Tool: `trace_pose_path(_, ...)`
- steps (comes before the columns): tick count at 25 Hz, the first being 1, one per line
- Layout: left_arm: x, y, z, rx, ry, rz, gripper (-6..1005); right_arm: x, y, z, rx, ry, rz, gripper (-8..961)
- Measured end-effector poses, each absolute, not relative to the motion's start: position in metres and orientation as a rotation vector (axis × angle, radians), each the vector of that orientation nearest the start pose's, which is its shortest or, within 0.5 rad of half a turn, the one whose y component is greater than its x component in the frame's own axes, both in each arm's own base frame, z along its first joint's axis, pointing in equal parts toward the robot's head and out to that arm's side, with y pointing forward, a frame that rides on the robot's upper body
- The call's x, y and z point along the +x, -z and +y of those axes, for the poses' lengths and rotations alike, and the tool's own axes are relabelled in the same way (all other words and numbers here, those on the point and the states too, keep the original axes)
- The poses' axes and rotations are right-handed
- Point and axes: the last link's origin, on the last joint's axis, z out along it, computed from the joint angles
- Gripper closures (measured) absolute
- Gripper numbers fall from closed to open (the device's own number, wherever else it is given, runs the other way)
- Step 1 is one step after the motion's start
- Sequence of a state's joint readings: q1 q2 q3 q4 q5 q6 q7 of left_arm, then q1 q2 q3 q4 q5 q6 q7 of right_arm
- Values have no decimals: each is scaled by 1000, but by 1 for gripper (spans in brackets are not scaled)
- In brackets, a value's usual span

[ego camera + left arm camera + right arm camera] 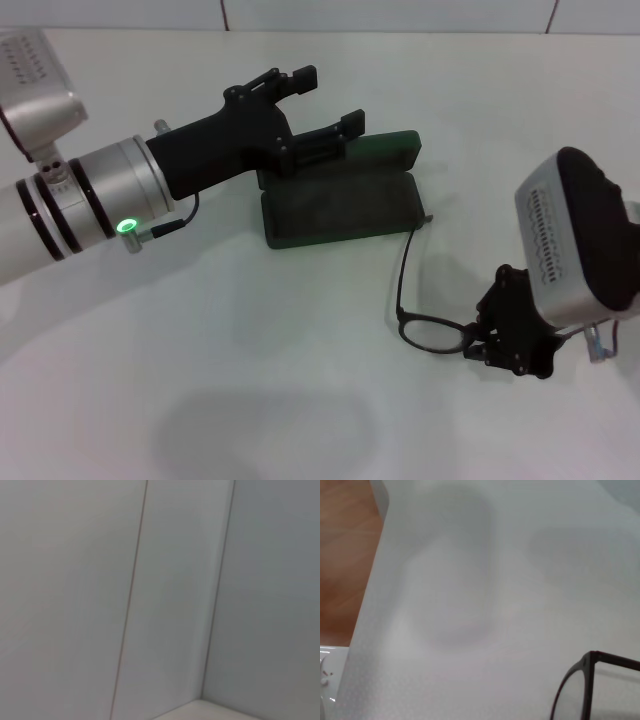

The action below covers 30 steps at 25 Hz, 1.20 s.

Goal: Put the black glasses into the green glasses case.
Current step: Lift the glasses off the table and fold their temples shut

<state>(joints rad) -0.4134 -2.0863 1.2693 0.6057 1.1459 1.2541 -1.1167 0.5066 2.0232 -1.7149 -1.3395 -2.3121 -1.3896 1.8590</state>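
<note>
while the right gripper [478,340] clamps the black glasses [430,330], one temple points toward the green glasses case [340,205]

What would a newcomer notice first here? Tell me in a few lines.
First, the green glasses case lying open in the middle of the white table, with the left claw hovering over its far half, jaws apart. Next, the black glasses on the table nearer the robot and to the right, one temple arm reaching toward the case, with the right claw at the frame.
</note>
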Motion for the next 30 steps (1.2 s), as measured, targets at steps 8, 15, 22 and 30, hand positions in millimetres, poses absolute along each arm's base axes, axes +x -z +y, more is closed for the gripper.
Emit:
trace_pose_path(8, -222, 21, 330, -2440, 1137, -452, 105, 173, 28, 314, -2986, 286, -198, 835)
trace_pose_path(15, -208, 2, 311, -2514, 1361, -379, 106, 185, 11, 309, -2922, -120, -237, 838)
trace_pose_path(22, -194, 3, 314, -2676, 1428, -527, 105, 209, 5, 303, -2764, -551, -276, 838)
trace_pose_path(30, -171, 19, 320, -2930, 1325, -623, 112, 223, 15, 296, -2607, -743, -392, 838)
